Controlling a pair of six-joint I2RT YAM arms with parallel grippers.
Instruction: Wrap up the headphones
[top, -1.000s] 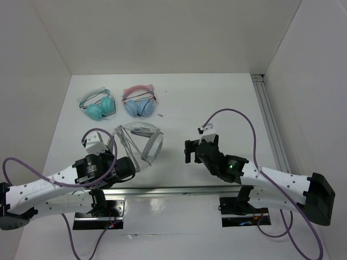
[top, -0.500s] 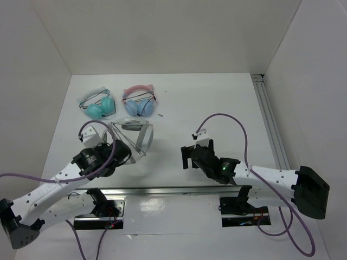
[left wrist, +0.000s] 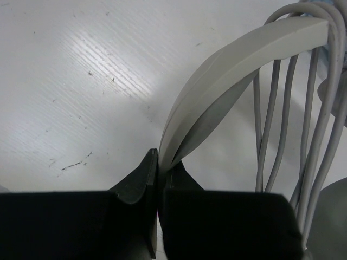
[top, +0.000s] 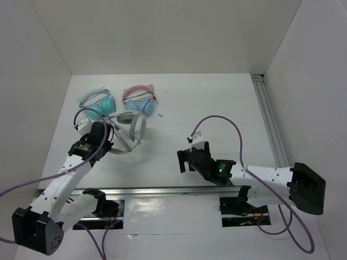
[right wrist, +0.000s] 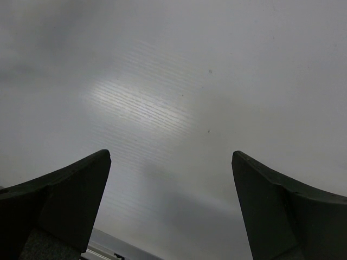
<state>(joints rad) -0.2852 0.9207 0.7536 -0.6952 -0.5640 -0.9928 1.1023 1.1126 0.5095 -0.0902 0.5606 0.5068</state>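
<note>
The white-and-grey headphones (top: 132, 123) are held at the left of the table, just in front of the two smaller pairs. My left gripper (top: 110, 143) is shut on the wide headband (left wrist: 244, 59), which rises from between the jaws in the left wrist view. Several loops of the thin grey cable (left wrist: 282, 124) run across the band to the right of the fingers. My right gripper (top: 183, 161) hangs open over bare table near the middle, well right of the headphones, with nothing between its fingers (right wrist: 70, 189).
A teal pair of headphones (top: 100, 106) and a pink-and-blue cat-ear pair (top: 139, 103) lie at the back left, close behind the held pair. A small grey bit (top: 160, 115) lies beside them. A metal rail (top: 268, 119) runs along the right edge.
My left arm has swung the headphones back and to the left, toward the teal pair. The right gripper has drifted a little left and nearer, still open.
</note>
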